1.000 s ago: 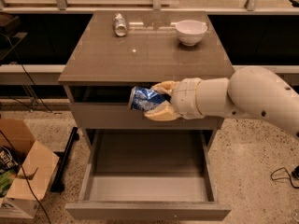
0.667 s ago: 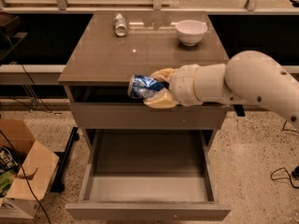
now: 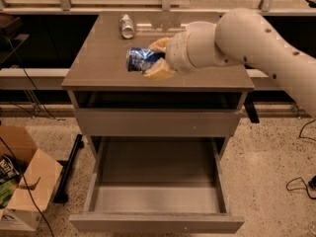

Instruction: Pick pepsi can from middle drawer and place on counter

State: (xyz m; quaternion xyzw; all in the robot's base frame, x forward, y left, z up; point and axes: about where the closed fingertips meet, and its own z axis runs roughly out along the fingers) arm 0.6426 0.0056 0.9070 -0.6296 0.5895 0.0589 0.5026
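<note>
My gripper (image 3: 152,58) is shut on the pepsi can (image 3: 140,59), a blue can with white and silver markings, held on its side over the middle of the counter (image 3: 98,65). The can does not touch the top. The tan fingers (image 3: 159,70) grip it from the right. The middle drawer (image 3: 157,179) stands pulled out below, its grey floor bare.
A pale silvery-grey can (image 3: 127,26) lies at the counter's back left. My white arm (image 3: 256,38) covers the counter's right part. A cardboard box (image 3: 22,181) stands on the floor at left. Cables (image 3: 301,181) lie on the floor at right.
My gripper has lifted the pepsi can from in front of the cabinet's top edge up and over the counter. The arm now hides the white bowl.
</note>
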